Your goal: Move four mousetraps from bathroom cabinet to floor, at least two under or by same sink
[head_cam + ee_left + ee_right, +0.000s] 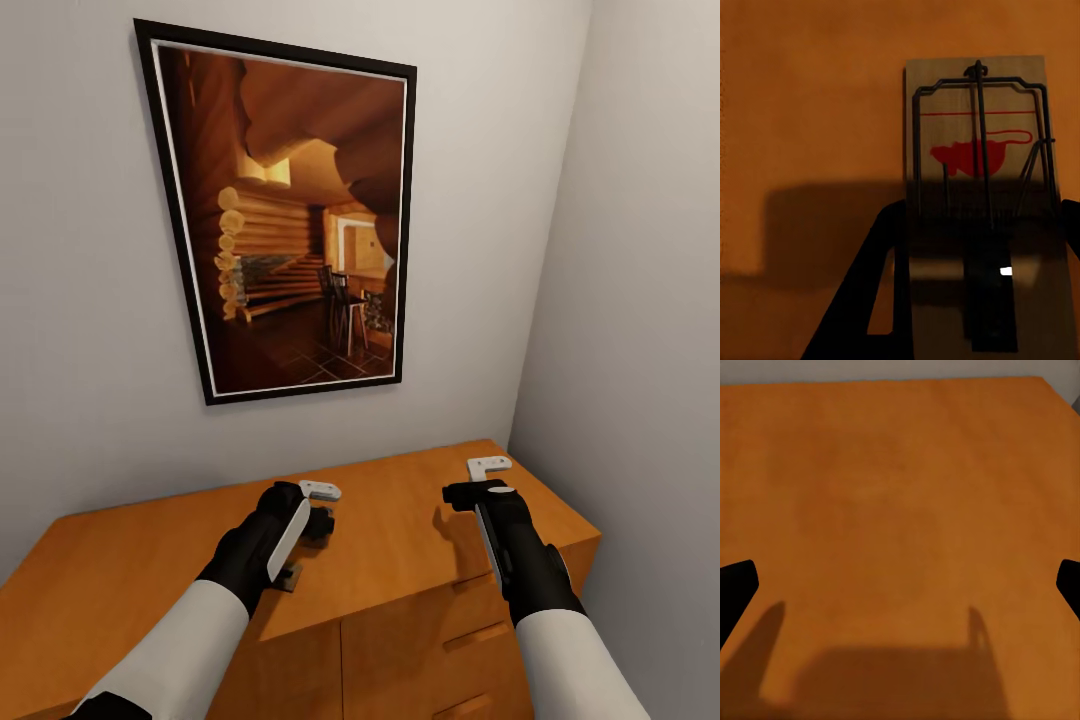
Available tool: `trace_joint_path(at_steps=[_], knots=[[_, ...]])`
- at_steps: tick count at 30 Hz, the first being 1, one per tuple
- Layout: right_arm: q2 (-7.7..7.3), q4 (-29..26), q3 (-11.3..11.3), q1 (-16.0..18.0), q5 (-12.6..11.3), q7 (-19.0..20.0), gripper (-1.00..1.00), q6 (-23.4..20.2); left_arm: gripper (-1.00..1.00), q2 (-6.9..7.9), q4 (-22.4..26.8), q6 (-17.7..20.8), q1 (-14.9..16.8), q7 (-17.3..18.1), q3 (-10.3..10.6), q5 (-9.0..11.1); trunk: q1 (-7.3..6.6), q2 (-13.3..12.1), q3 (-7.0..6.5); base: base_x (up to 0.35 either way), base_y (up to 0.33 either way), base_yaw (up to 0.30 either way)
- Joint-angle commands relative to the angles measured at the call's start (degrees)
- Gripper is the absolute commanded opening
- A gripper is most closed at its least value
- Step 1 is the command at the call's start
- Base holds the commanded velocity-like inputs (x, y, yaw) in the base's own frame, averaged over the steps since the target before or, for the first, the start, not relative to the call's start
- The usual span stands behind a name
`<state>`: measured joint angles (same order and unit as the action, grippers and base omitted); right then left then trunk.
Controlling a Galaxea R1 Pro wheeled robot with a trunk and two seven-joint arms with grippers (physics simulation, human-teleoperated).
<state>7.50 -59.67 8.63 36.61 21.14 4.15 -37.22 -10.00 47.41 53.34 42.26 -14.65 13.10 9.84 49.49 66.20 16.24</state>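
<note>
The robot faces the cabinet point(400, 540), a low orange-brown sideboard standing in a corner of pale walls, with drawer fronts and slim bar handles showing at its front right. A framed picture point(290, 220) of a log-cabin interior hangs on the wall above its back edge.

Both arms reach over the worktop. The left gripper point(300, 555) hangs over the middle of the top, nearer the front edge than the back. In the left wrist view one mousetrap point(979, 157) shows as a pale wooden board with a dark wire frame, a red line and a red mouse-shaped mark. Its long axis runs in line with the gripper, its far short end pointing away from the wrist and its near end lying between the two dark fingers point(881, 285). The jaws stand spread to either side of the board; whether they touch it, or whether the board lies flat on the top, cannot be told.

The right gripper point(480, 495) hovers over the right part of the worktop, toward its back right corner. The right wrist view looks at bare orange wood, with the two dark fingertips point(736, 585) far apart at the sides of the picture, so those jaws are released and grasp nothing.
</note>
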Motion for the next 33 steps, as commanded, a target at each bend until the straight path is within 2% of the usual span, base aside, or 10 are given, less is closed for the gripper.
trace_joint_path(at_steps=[1,33], knots=[[0.06,-0.07,0.16,0.04,0.57,0.43,1.00,-0.22,-1.00,0.00,-0.59,0.32,0.02,-0.55,0.04,-0.42,0.01,0.04,0.09,0.000,0.000,0.000],[0.06,-0.03,0.11,0.04,0.48,0.35,1.00,-0.22,-1.00,0.00,-0.56,0.33,0.02,-0.55,-0.02,-0.43,0.01,0.04,0.09,0.000,0.000,0.000]])
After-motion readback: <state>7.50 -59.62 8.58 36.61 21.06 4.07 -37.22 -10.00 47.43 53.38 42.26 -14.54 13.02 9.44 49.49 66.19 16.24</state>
